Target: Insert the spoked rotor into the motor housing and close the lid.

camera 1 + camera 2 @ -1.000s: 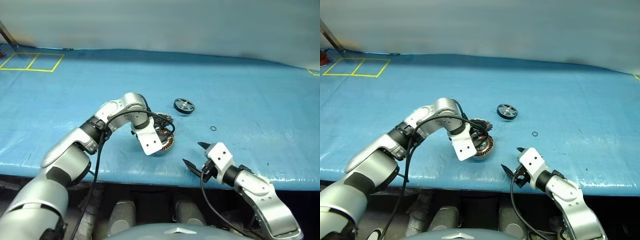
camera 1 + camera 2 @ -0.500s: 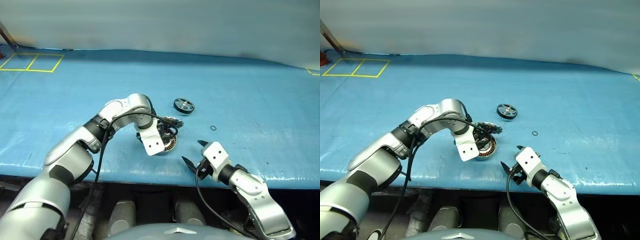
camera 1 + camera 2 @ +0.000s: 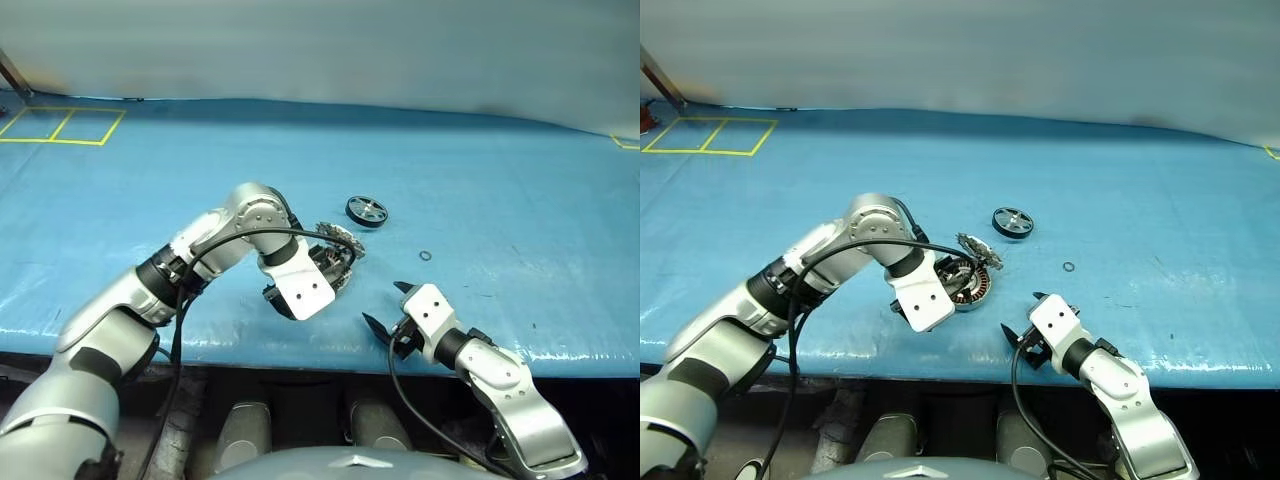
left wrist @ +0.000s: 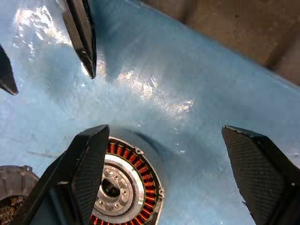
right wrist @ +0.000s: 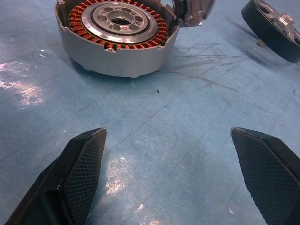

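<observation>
Spoked rotor (image 3: 367, 210), the small round wheel with a black outer rim and shiny silver spokes and hub, is what has to be picked up, and neither hand holds it now. Taking the motor housing (image 3: 962, 284) as the landmark, a round silver-rimmed shallow cup with a ring of copper-brown windings about a silver centre, the left hand (image 4: 161, 154) hangs just above it with its black fingers spread wide and nothing between them. The right hand (image 5: 171, 164) waits near the housing on the desk's front side, fingers likewise wide and empty. Joined to the housing's far edge, the lid (image 3: 338, 240), a silver-grey metal disc with a toothed edge, stands tilted open. Beyond the lid, a little apart from it, the rotor lies tilted on the blue desk (image 3: 500, 190), with a tiny dark ring (image 3: 426, 256) off to the right of the housing. Being metal, the rotor is likely stiff and dense for its size, its polished parts slippery; pinching across the black rim from above looks surest. Lying so low, it leaves little edge to catch, so the fingertips must nearly reach the desk.
</observation>
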Available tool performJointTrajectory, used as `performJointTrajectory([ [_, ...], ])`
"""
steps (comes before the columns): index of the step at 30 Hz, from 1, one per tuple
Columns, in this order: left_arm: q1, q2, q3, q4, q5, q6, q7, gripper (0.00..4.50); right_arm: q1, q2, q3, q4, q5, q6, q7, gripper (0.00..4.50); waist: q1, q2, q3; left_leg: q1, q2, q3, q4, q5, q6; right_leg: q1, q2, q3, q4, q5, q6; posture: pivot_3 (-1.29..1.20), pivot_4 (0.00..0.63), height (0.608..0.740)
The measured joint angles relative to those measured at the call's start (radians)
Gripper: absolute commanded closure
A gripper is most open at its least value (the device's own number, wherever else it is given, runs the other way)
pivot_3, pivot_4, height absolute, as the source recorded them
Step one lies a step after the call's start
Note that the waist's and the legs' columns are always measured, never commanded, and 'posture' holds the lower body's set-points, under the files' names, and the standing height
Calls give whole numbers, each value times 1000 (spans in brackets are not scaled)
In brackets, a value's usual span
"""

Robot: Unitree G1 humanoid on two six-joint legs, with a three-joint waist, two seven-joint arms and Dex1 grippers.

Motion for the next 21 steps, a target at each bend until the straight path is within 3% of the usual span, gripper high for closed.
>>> performJointTrajectory([
  [7, 43, 141, 53, -93, -156, 98, 1, 394, -7, 4, -1, 7, 15, -1, 13, 0, 0, 0, 0, 0, 0, 1, 0, 0, 0, 0, 1, 2, 0, 0, 0, 0, 150, 740],
  [16, 315, 59, 463, -98, -350, 288, 371, 394, 8, 31, -9, -78, 72, -12, 25, 0, -3, 0, 0, 1, 1, 2, 0, 0, 0, 0, 1, 3, 0, 2, 3, 0, 150, 740],
  [21, 535, 95, 602, -159, -425, 388, 467, 394, -8, 20, 29, -123, 107, 28, 60, 0, -3, 0, 0, 2, 3, 2, -1, 0, 0, 0, 4, 4, 0, 1, 2, 0, 150, 740],
])
